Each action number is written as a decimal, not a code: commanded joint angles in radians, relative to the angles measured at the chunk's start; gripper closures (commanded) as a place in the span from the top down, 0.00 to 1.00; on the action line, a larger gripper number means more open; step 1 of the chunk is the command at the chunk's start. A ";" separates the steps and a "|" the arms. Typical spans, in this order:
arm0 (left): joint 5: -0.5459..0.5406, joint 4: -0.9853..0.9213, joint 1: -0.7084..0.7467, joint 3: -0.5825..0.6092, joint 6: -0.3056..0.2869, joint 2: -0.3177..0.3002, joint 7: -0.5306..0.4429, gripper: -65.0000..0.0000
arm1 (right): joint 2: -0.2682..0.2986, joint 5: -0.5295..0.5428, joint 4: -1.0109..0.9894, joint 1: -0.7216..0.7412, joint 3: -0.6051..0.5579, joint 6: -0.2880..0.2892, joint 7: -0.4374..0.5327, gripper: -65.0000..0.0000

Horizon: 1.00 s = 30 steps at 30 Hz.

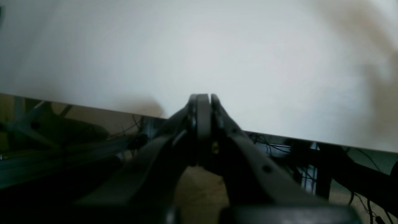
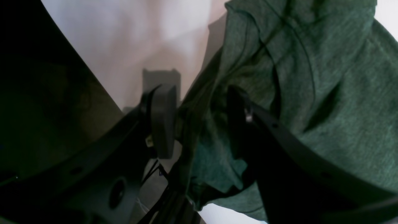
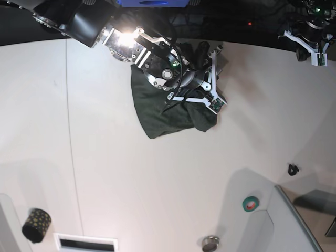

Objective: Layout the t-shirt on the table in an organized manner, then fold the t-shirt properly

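Black jaws of the right gripper [image 2: 199, 121] fill the near part of the right wrist view, standing apart with a bunched fold of the large dark green soft fabric t-shirt [image 2: 311, 93] between them; the cloth lies against one finger, and whether it is pinched or merely draped there cannot be told. From the base view this gripper [image 3: 212, 79] hangs over the far middle of the broad white smooth table [image 3: 157, 184], right on top of the t-shirt [image 3: 163, 115], which lies crumpled in a heap rather than spread flat. At the far right corner of that view the left gripper [image 3: 310, 47] sits well apart from the garment; its wrist camera shows its dark jaws [image 1: 203, 102] pressed together with nothing between them, above the table's edge [image 1: 279, 77]. Nearer the camera lie a small green ring of tape [image 3: 251, 203], a tiny black clip [image 3: 292, 169], a round metallic cap [image 3: 210, 242] and a dark patterned cylinder [image 3: 35, 224] at the near left.
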 commanded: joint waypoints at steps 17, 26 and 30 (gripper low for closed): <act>-0.005 0.018 0.006 -0.008 0.006 -0.013 -0.021 0.00 | -0.044 0.001 -0.056 0.017 -0.003 0.000 0.097 0.01; -0.005 0.018 0.006 -0.009 0.006 -0.013 -0.021 0.00 | -0.136 0.002 -0.092 0.088 -0.003 0.000 0.014 0.02; -0.005 0.012 0.006 -0.011 0.006 -0.013 -0.021 0.00 | -0.139 0.007 -0.176 0.112 0.001 0.000 0.017 0.02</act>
